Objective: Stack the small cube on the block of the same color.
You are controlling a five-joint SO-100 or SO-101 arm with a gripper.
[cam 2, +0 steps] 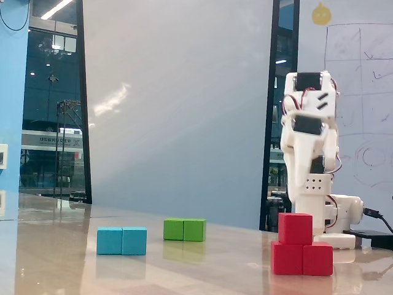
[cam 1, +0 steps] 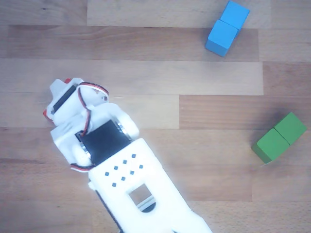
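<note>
In the fixed view the small cube (cam 2: 295,228) rests on the left half of the block of the same color (cam 2: 317,259), a red oblong with a seam. My gripper (cam 2: 299,198) hangs just above the cube, lifted clear of it and holding nothing. In the other view the white gripper head (cam 1: 62,97) covers the stack, and only red slivers of the stack show at its edge. The jaws are mostly hidden but appear apart.
A blue two-cube block (cam 2: 121,240) (cam 1: 226,27) and a green two-cube block (cam 2: 184,229) (cam 1: 279,138) lie on the wooden table, well away from the red stack. The arm's base (cam 2: 341,216) stands right behind the stack.
</note>
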